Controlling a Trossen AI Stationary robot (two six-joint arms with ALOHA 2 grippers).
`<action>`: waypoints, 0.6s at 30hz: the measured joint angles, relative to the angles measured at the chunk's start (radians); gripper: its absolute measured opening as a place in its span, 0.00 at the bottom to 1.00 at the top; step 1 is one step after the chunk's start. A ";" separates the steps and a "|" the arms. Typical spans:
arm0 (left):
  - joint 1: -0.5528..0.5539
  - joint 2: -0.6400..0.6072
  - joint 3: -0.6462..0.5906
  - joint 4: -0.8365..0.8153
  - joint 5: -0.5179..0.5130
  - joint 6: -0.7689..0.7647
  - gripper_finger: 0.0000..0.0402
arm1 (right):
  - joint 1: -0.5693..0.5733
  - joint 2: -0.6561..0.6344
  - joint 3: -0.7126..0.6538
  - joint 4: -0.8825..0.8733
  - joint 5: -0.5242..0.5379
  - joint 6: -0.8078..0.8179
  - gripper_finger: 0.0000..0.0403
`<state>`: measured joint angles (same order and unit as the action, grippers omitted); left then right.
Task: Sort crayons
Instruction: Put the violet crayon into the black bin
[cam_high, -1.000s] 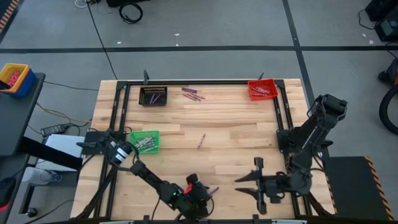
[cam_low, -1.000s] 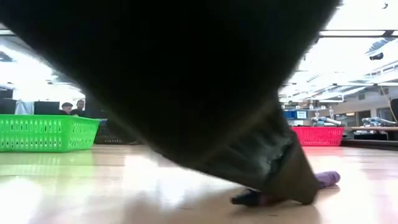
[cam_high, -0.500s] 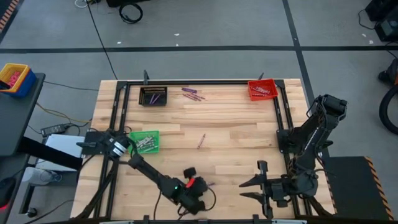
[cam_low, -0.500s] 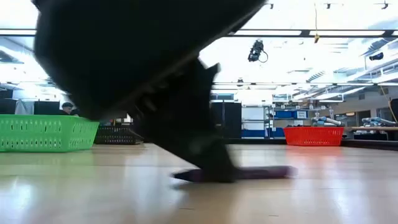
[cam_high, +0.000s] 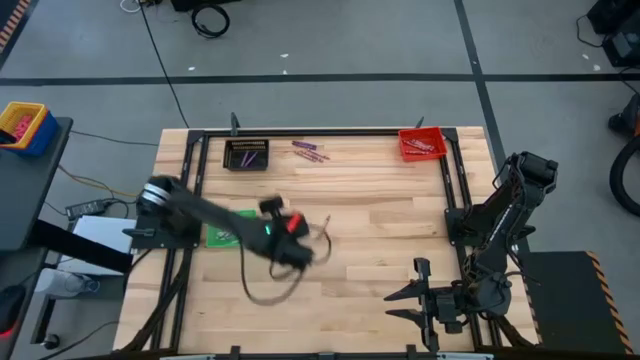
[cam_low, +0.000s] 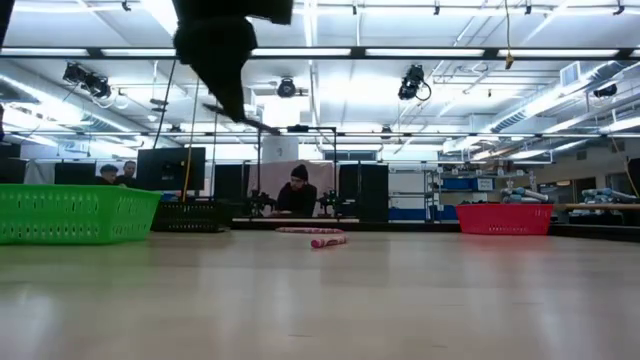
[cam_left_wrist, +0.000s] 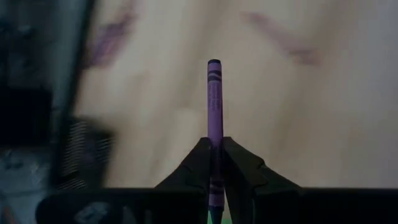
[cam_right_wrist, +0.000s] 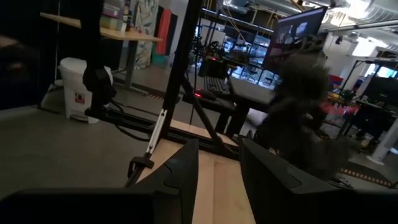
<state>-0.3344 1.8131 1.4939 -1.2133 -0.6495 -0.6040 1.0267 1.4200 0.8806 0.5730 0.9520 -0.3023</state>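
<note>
My left gripper hangs over the middle of the table, right of the green bin, and is shut on a purple crayon. In the low view this gripper is high above the tabletop. A pinkish crayon lies flat on the wood near the centre and also shows in the low view. Several purple crayons lie near the far edge. My right gripper waits open at the near right, nothing between its fingers. My left gripper pinches the purple crayon between its two fingertips, on the part of its shaft toward the end nearer the wrist. The crayon lies along the fingers and sticks out straight ahead of them. It is lifted clear of the table.
A black bin stands at the far left and a red bin at the far right, both holding crayons. A black frame runs along the table's edges. People sit at desks beyond the table.
My left gripper has taken hold of a purple crayon that lay by the near edge. It lifted the crayon clear and swung it up and toward the far left, to the table's middle beside the green bin.
</note>
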 joint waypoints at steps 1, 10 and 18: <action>0.029 -0.035 -0.005 -0.034 -0.013 0.006 0.09 | 0.000 0.000 0.000 -0.001 0.000 0.000 0.31; 0.368 -0.428 -0.395 0.209 0.040 0.163 0.09 | 0.000 0.000 0.000 -0.016 0.001 -0.008 0.31; 0.751 -0.550 -0.680 0.390 0.167 0.321 0.09 | -0.052 0.001 0.000 -0.149 0.082 -0.022 0.31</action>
<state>0.4163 1.2626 0.8136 -0.8236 -0.4828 -0.2829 0.9752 1.4212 0.8810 0.4238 1.0342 -0.3241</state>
